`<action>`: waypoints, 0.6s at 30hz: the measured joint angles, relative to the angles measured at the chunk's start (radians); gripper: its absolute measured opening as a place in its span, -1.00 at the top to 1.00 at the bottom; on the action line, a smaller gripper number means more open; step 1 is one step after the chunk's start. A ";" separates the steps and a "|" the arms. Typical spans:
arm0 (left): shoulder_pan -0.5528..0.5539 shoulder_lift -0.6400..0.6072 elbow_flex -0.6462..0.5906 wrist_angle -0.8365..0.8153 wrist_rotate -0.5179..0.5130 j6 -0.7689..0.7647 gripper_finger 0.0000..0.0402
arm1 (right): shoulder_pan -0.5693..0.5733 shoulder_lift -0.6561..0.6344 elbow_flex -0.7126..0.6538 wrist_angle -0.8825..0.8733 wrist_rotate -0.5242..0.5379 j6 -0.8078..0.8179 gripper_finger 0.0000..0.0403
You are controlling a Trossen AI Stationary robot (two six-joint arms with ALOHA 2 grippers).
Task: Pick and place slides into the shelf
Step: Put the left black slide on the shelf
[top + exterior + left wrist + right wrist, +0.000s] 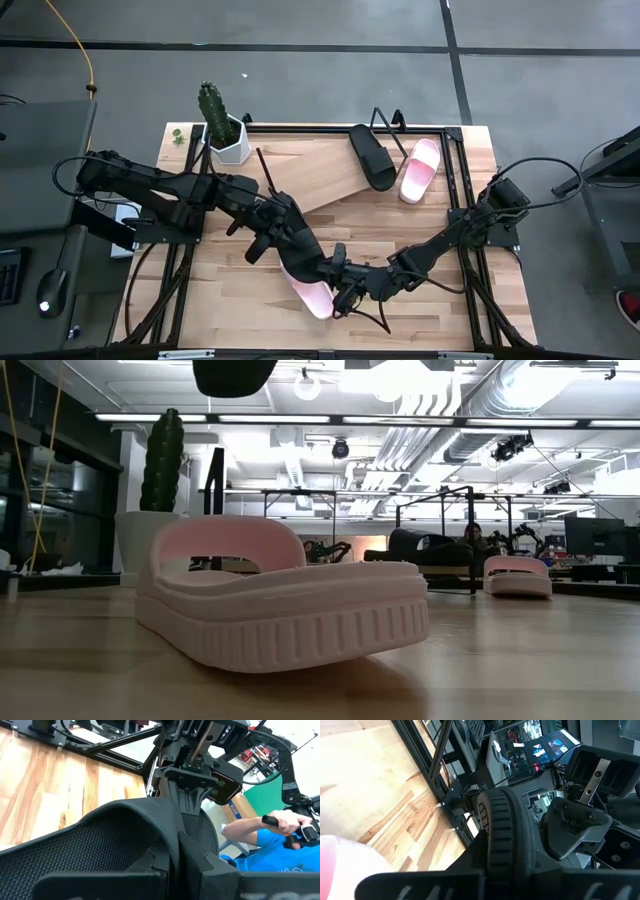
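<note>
You have one black slide (373, 156) lying on the shelf (330, 170) and a pink slide (420, 169) on the bench just beside it at the shelf's right end. Another pink slide (312, 296) lies on the bench (230, 300) near the front. The left pincer (325, 268) is clenched on a second black slide (125, 840) just above it, and the right pincer (345, 290) meets it there; whether that one grips, you cannot tell. So most remains.
</note>
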 joint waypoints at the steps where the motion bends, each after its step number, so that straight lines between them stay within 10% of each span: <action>1: 0.000 0.000 0.000 0.000 0.001 0.008 0.95 | 0.000 0.000 0.000 0.000 0.000 0.000 0.92; 18: 0.000 -0.001 0.000 -0.008 0.012 0.059 0.17 | 0.001 -0.003 0.000 -0.013 0.050 0.015 0.93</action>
